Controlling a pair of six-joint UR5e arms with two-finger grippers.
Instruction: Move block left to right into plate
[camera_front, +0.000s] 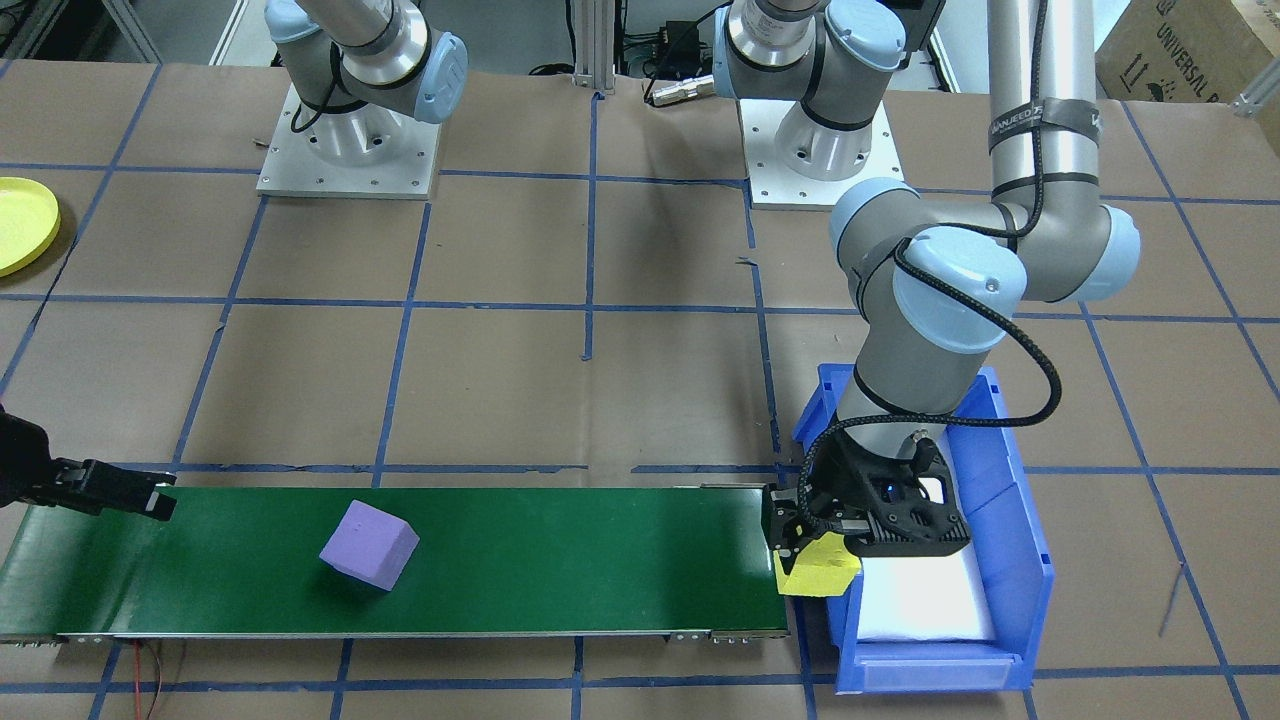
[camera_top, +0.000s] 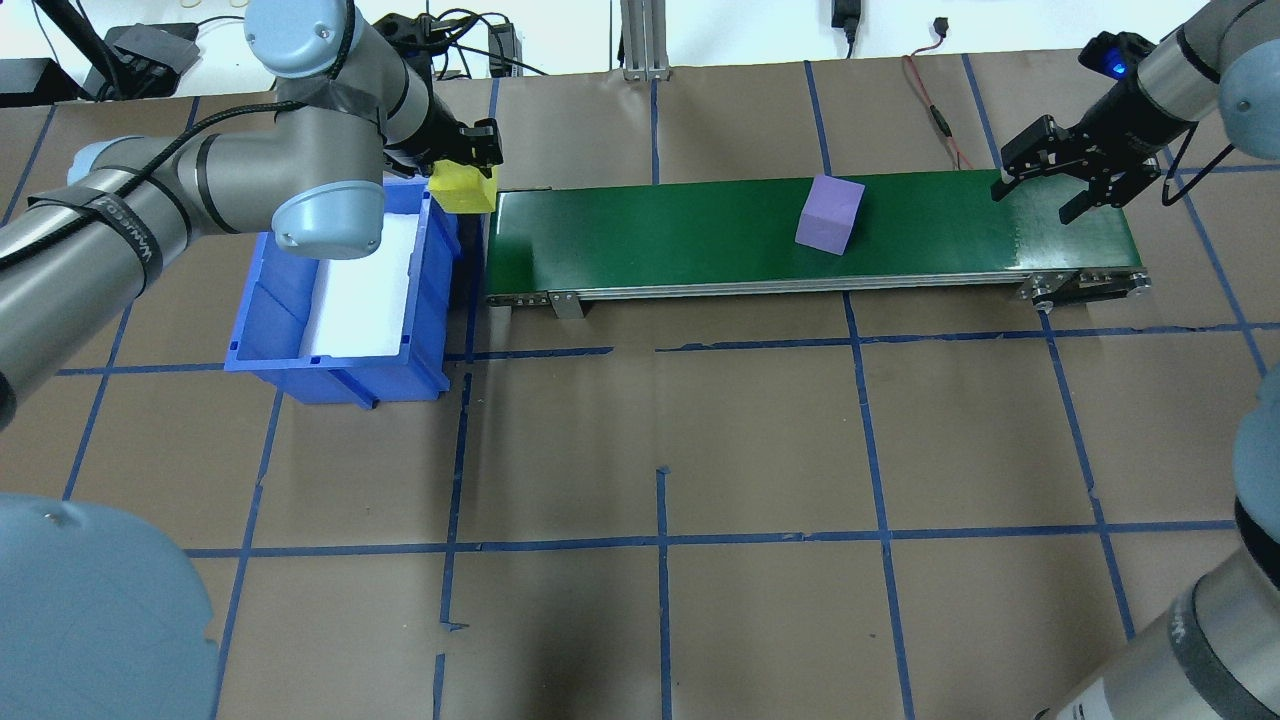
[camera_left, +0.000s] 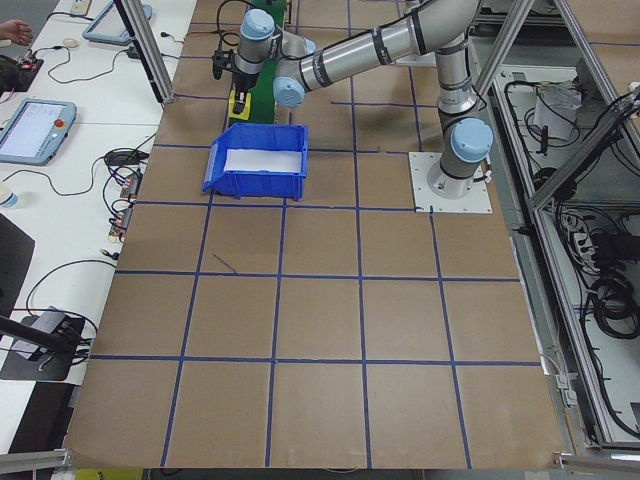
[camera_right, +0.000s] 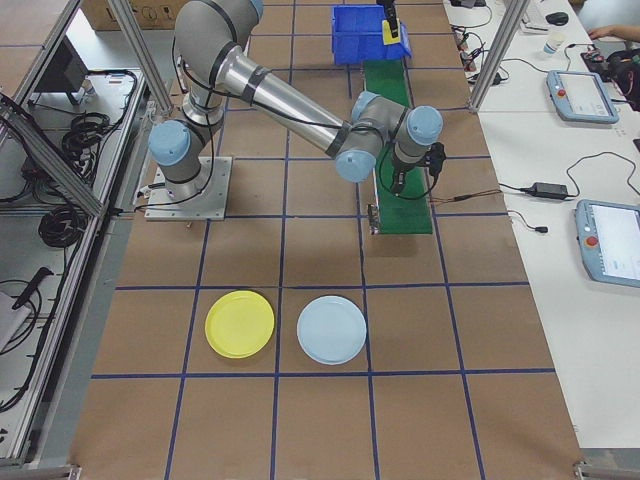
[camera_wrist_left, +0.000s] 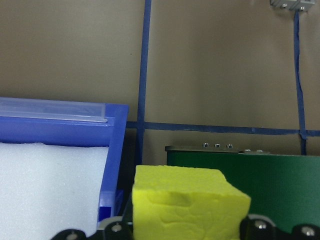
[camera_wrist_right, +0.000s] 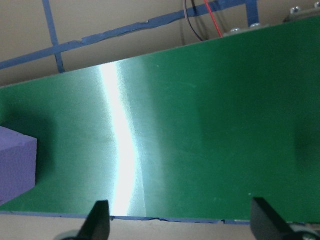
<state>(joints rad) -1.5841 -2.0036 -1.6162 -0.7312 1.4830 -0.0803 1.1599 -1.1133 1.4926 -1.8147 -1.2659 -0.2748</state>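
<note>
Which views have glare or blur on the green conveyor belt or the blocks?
Right wrist-mounted view: a bright glare band runs across the green conveyor belt; the purple foam block is cropped at the edge. Left wrist-mounted view: the yellow foam block is sharp. Front-facing view: the blue plastic bin's white floor is washed out.

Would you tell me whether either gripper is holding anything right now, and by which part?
The left gripper holds the yellow block by its upper part, opposite sides pinched. The right gripper is open over the green belt, holding nothing.
</note>
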